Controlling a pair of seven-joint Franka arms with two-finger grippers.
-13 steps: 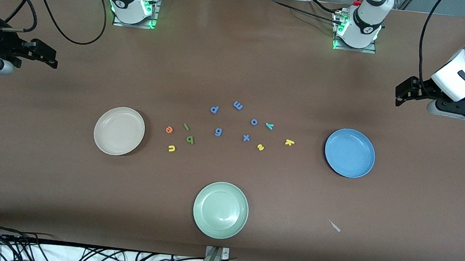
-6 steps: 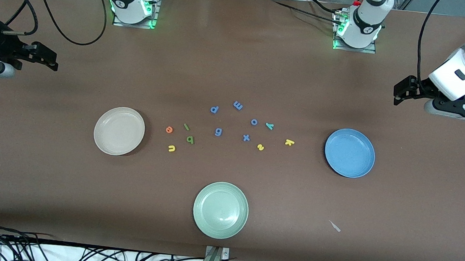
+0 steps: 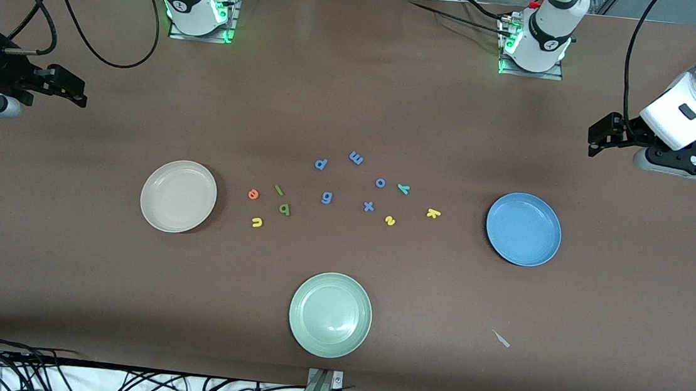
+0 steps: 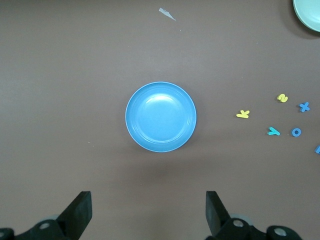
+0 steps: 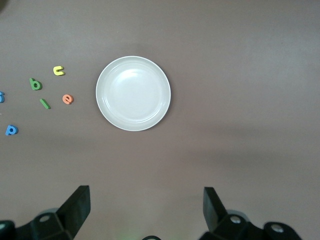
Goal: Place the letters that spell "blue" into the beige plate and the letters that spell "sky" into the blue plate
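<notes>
The beige plate (image 3: 178, 196) (image 5: 133, 93) lies bare toward the right arm's end. Beside it lie orange e (image 3: 253, 194), green l (image 3: 278, 190), dark green b (image 3: 284, 209) and yellow u (image 3: 257, 222). The blue plate (image 3: 523, 229) (image 4: 161, 116) lies bare toward the left arm's end, with yellow k (image 3: 433, 213), yellow s (image 3: 390, 220) and teal y (image 3: 403, 188) beside it. My right gripper (image 3: 80, 91) (image 5: 146, 207) hangs open and holds nothing over bare table by the beige plate. My left gripper (image 3: 593, 140) (image 4: 148, 210) hangs open and holds nothing by the blue plate.
Blue letters p (image 3: 320, 164), m (image 3: 356, 157), o (image 3: 380, 182), g (image 3: 326, 197) and x (image 3: 368, 207) lie mid-table between the two groups. A pale green plate (image 3: 330, 314) sits nearer the front camera. A small pale scrap (image 3: 502, 339) lies near it, toward the left arm's end.
Both arms have shifted slightly at their ends of the table. The letters and plates have not moved.
</notes>
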